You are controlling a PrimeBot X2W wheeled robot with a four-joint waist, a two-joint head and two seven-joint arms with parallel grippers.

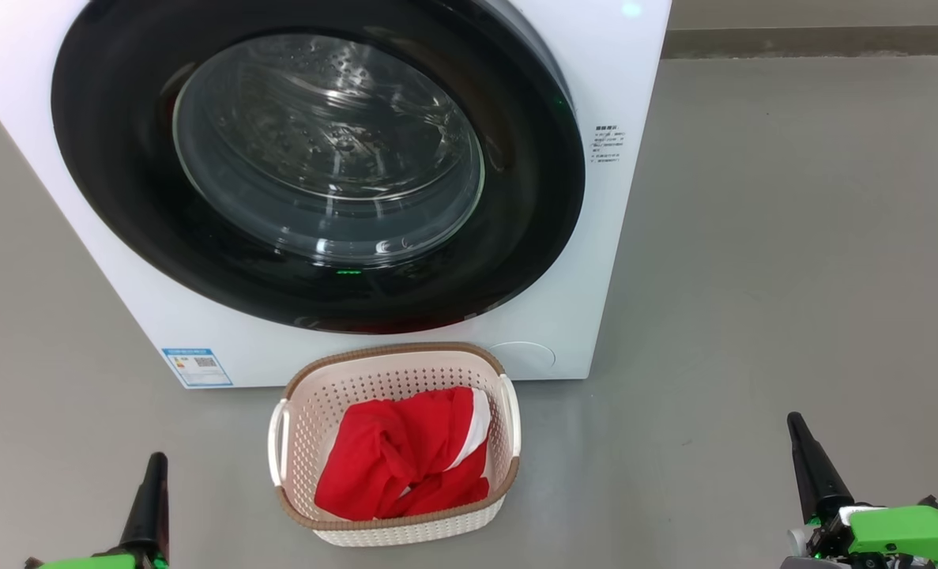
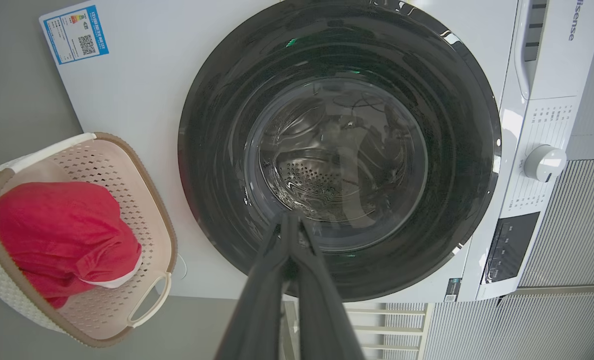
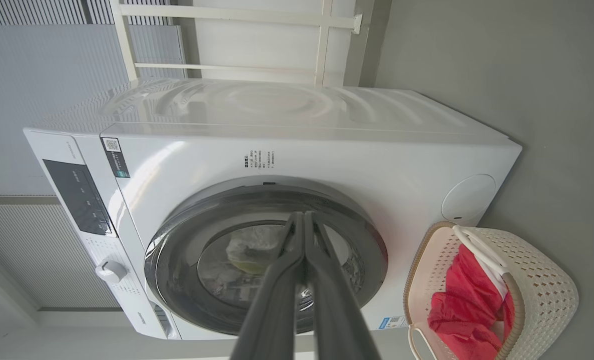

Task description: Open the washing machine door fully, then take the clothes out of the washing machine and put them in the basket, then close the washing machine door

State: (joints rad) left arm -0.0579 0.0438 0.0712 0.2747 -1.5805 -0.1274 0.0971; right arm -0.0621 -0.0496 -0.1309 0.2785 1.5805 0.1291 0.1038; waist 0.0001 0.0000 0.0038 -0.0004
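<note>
A white washing machine (image 1: 611, 261) is seen standing on a smooth, matte grey floor (image 1: 792, 237), taking up the upper left of the head view. Its round door (image 1: 113, 205), black-rimmed with a clear glass bowl, is shut flat against the front. A perforated steel drum (image 2: 307, 180) is glimpsed through the glass. A blue label (image 1: 197, 367) is stuck at the machine's lower left corner.

At the lower centre, just in front of the machine, a cream basket (image 1: 393, 348) with a brown rim is set on the floor. Red clothes (image 1: 397, 462) with a white band are heaped inside it.

The left gripper (image 1: 156, 466) is seen at the lower left and the right gripper (image 1: 797, 427) at the lower right. The fingers of each are pressed together with nothing held, well apart from the basket.

A grey skirting strip (image 1: 816, 41) is seen at the upper right. In the right wrist view, ribbed grey wall panels (image 3: 26, 250) and a white frame (image 3: 323, 40) are shown behind the machine.
</note>
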